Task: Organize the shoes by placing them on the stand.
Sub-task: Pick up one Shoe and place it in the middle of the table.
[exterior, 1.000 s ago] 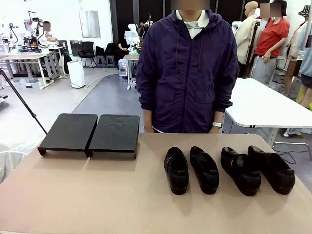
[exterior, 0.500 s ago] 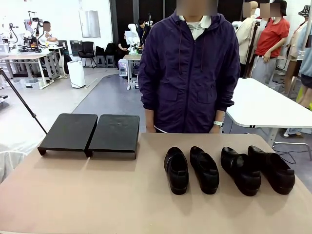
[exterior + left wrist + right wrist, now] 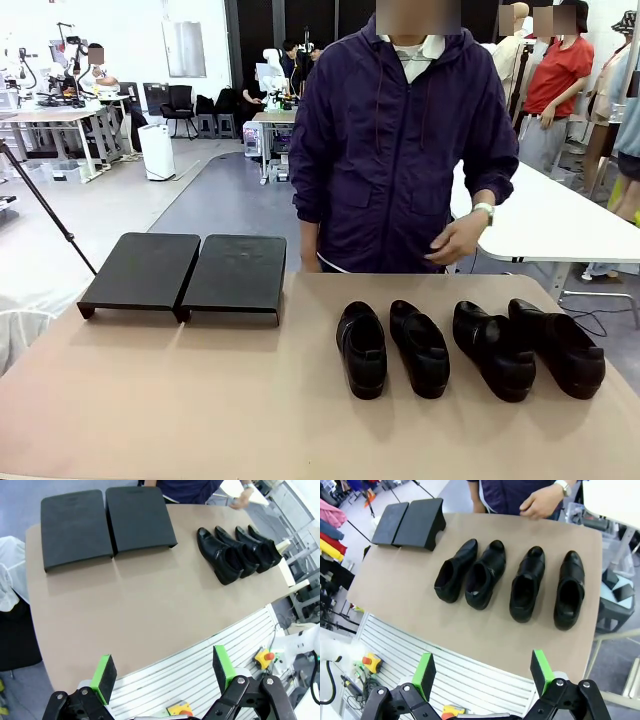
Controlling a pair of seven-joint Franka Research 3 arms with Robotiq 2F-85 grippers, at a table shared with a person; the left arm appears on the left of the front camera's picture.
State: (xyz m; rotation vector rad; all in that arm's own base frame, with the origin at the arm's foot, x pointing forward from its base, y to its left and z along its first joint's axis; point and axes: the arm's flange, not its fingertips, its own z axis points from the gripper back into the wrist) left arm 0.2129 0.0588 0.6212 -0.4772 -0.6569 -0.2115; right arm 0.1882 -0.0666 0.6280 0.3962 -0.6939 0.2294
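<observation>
Four shoes [image 3: 420,348] were seen in a row at lower right of the front frame, the stand [image 3: 185,270] at centre left; left gripper [image 3: 163,670] and right gripper [image 3: 482,671] were held spread wide, gripping nothing

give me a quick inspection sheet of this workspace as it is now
surface: tan table, no spills seen
job's things: four shoes in a row on the table, robot's right; stand far left, no shoe on it
clutter: nothing seen
hands: left hand open, high over the near edge; right hand open, likewise
cables: cable on the floor, right of the table
surroundings: person at far edge; other tables and people behind
</observation>
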